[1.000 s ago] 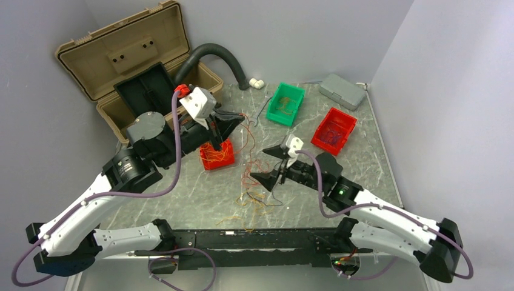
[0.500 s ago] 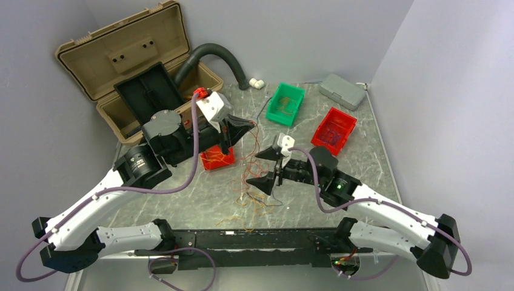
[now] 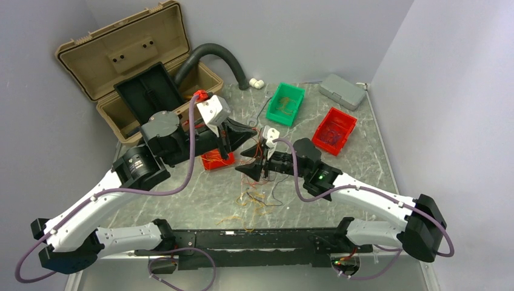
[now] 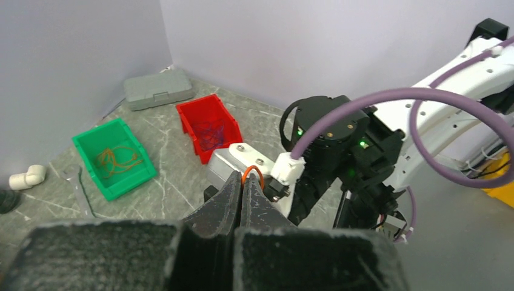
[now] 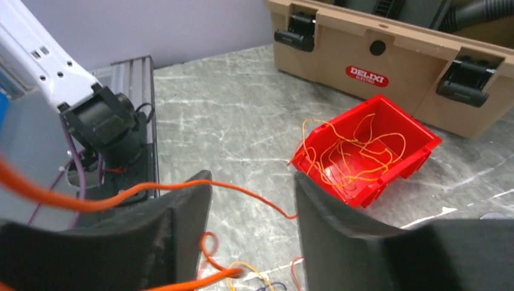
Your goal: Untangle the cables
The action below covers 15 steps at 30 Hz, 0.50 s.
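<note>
Clamped tight, the left gripper (image 3: 253, 129) pinches a loop of orange cable (image 4: 253, 174), which arches just above its fingertips in the left wrist view.

The table (image 3: 203, 199) is grey-green marbled stone, closed in by pale lilac-grey walls on the left, far and right sides. At the far left an open tan toolbox (image 3: 121, 60) stands with a dark corrugated hose (image 3: 212, 51) curving out of it towards a white pipe elbow (image 3: 256, 83). Just in front of the toolbox sits a small red bin (image 5: 363, 154) holding yellow and orange wires. Farther right are a green bin (image 3: 286, 103), a second red bin (image 3: 333, 129) and a grey case (image 3: 342, 91) in the far right corner.

Thin strands rise from the loose cables (image 3: 257, 203) on the table's near middle up to both tools, which meet almost tip to tip above that heap. The right gripper (image 3: 243, 162) faces the left one with its fingers (image 5: 176, 224) half open and closing. An orange strand (image 5: 242, 188) runs across the gap without being gripped, and whether it touches a finger cannot be told.

Bare stone lies near left, between the small red bin and the black rail (image 3: 242, 239) along the near edge, and again right of the right arm.
</note>
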Available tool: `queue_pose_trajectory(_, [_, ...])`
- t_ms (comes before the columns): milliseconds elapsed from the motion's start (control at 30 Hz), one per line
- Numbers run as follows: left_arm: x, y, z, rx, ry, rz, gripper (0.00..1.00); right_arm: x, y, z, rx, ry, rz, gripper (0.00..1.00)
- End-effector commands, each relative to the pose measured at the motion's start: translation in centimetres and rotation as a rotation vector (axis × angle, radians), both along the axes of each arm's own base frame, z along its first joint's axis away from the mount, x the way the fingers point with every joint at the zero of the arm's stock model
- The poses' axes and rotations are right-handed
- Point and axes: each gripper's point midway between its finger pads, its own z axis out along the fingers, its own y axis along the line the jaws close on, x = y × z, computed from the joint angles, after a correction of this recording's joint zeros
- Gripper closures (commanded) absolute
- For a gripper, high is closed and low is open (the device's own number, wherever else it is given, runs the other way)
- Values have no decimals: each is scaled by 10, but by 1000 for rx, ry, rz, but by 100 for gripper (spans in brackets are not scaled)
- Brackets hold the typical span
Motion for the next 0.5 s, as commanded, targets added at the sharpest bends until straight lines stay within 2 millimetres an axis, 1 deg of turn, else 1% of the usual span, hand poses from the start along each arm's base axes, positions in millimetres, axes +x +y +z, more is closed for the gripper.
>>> queue_pose_trajectory(0, [-19,6,27,-69,-13,-63,100,7,6,53,155,-100,-8,59])
queue_pose_trajectory(33, [-18,9,29,-78,-11,-50,100,6,7,53,158,-100,1,75])
queue_pose_trajectory(67, [-12,13,31,-87,-6,-10,100,6,8,54,160,-96,8,90])
queue_pose_trajectory(100, [-6,19,33,-95,2,41,100,6,9,54,162,-89,10,100])
queue_pose_trajectory(167, [12,34,34,-100,11,172,100,5,9,53,168,-65,15,100])
queue_pose_trajectory(200, [23,44,32,-100,15,258,100,5,6,54,177,-55,12,100])
queue_pose_trajectory(233, [38,59,30,-100,17,375,100,5,3,56,191,-44,5,100])
queue_pose_trajectory(333, [68,92,13,-61,31,609,100,1,-7,67,228,-4,15,100])
queue_pose_trajectory(400, [81,101,-1,-25,50,670,100,-6,-10,79,238,16,37,100])
queue_pose_trajectory(467, [90,103,-16,-3,84,689,100,-12,-13,95,244,23,53,100])
